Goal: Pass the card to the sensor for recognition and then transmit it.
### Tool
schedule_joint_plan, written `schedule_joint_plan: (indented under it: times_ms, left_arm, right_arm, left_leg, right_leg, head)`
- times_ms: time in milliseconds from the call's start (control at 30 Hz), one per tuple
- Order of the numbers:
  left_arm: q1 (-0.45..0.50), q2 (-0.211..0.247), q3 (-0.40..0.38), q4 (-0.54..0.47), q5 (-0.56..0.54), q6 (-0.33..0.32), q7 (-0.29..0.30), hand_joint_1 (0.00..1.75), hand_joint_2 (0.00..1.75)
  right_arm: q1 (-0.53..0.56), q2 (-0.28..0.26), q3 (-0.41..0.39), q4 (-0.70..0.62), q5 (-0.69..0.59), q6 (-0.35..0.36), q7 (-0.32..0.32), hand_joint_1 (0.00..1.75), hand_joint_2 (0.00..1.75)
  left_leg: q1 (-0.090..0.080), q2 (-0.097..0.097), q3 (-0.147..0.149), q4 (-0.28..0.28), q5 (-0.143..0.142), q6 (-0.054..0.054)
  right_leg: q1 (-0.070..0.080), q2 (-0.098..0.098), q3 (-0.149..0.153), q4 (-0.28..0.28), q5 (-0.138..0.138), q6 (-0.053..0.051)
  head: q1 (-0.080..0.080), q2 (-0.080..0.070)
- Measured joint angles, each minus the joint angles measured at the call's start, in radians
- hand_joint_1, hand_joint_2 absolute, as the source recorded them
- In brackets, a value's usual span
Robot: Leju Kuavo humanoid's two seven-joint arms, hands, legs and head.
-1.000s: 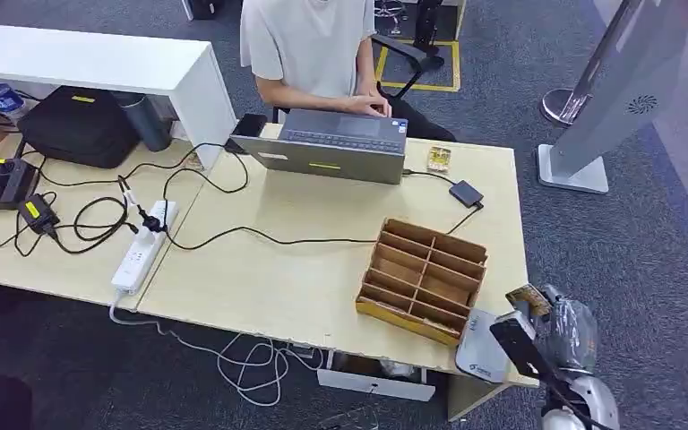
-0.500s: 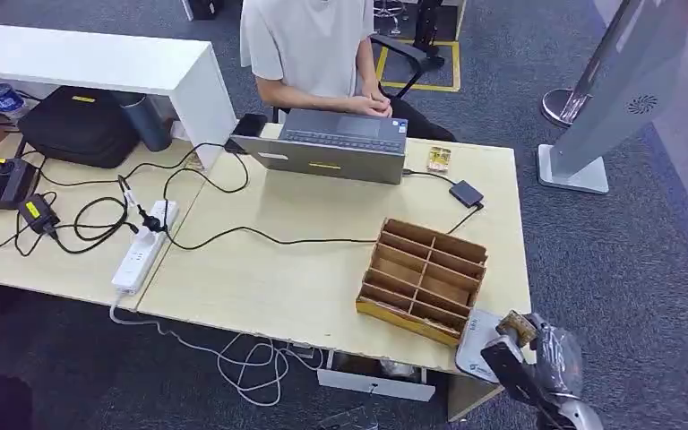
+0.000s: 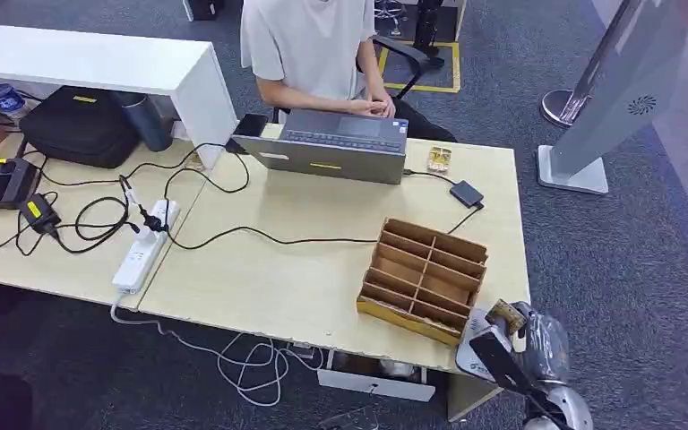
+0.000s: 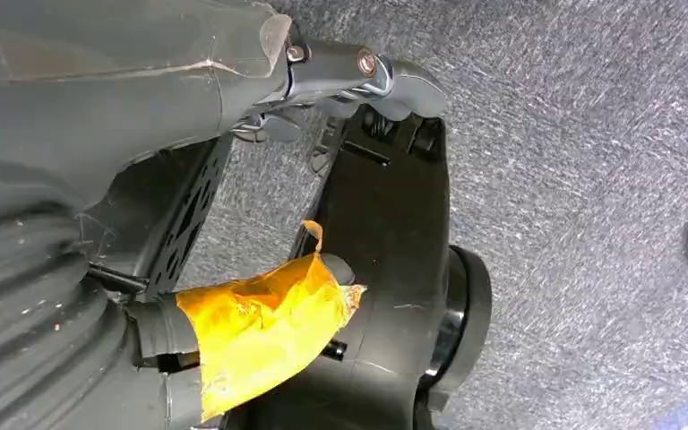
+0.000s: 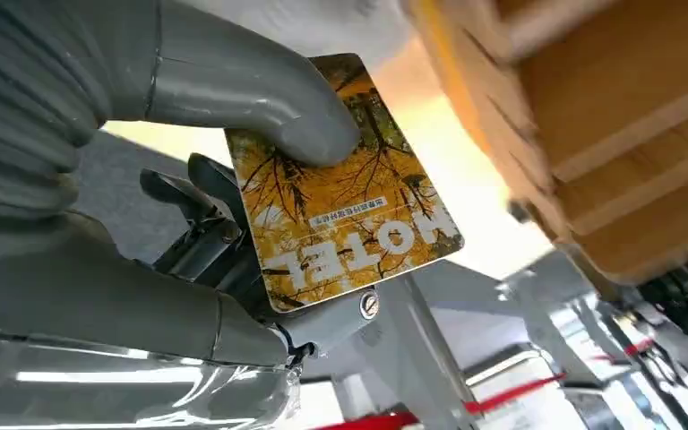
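My right hand (image 3: 527,345) holds a yellow tree-print hotel card (image 3: 505,315) at the table's front right corner. In the right wrist view the thumb (image 5: 260,98) presses the card (image 5: 345,188) against the darker fingers, with the word HOTEL showing. The card hangs over the far right corner of the white sensor pad (image 3: 468,355), right beside the wooden divider box (image 3: 423,279). Whether card and pad touch I cannot tell. My left hand (image 4: 260,224) hangs over grey carpet, its thumb wrapped in orange tape, holding nothing.
A person sits behind the grey laptop (image 3: 333,143) at the table's (image 3: 269,269) far edge. A second yellow card (image 3: 439,159) and a small black box (image 3: 466,193) on a cable lie past the divider box. Cables and a power strip (image 3: 143,246) lie at left.
My right hand has carried the card left and lower, from beyond the table's right edge to over the white sensor pad. The person's hands shifted slightly at the laptop.
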Motion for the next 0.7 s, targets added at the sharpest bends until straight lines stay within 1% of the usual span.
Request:
schedule_joint_plan:
  times_ms: [200,267,400,500,567,700]
  left_arm:
    - [0.000,0.000,0.000,0.000,-0.009,-0.009,-0.002,0.00,1.75]
    - [0.000,0.000,0.000,0.000,-0.010,-0.014,-0.003,0.00,1.75]
    - [-0.001,-0.002,0.000,0.000,-0.008,-0.031,0.001,0.00,1.75]
    - [-0.002,-0.003,0.000,0.000,-0.005,-0.044,0.014,0.00,1.75]
    - [-0.002,-0.004,0.000,0.000,0.003,-0.056,0.026,0.00,1.75]
    - [-0.002,-0.005,0.000,0.000,0.015,-0.077,0.046,0.00,1.75]
  right_arm:
    - [-0.055,0.000,0.013,-0.047,0.003,0.001,0.001,1.75,1.75]
    - [-0.103,0.000,0.027,-0.073,0.014,0.015,0.012,1.75,1.75]
    - [-0.242,0.003,0.074,-0.115,0.058,0.062,0.072,1.75,1.75]
    - [-0.338,0.023,0.126,-0.121,0.089,0.094,0.120,1.75,1.75]
    - [-0.410,0.048,0.173,-0.109,0.113,0.110,0.156,1.75,1.75]
    - [-0.546,0.104,0.258,-0.028,0.141,0.114,0.206,1.75,1.75]
  left_leg:
    - [0.000,-0.001,-0.002,0.000,0.001,0.001]
    - [0.000,0.000,-0.002,0.000,0.001,0.001]
    - [0.000,0.001,-0.001,0.000,0.002,0.001]
    - [0.000,0.001,-0.001,0.000,0.003,0.000]
    - [0.000,0.000,-0.001,0.000,0.003,-0.001]
    - [0.001,0.000,-0.001,0.000,0.004,-0.001]
  right_leg:
    - [0.000,-0.002,-0.001,0.000,0.000,0.000]
    - [0.000,0.000,-0.001,0.000,0.001,0.000]
    - [0.000,0.000,-0.002,0.000,0.001,-0.001]
    - [0.000,0.000,-0.002,0.001,0.001,-0.001]
    - [0.000,0.000,-0.002,0.001,0.001,-0.001]
    - [0.000,0.001,-0.003,0.002,0.002,-0.001]
  head:
    - [0.000,0.000]
    - [0.000,0.000]
    - [0.000,0.000]
    - [0.000,0.000]
    - [-0.001,0.000]
    - [0.000,0.000]
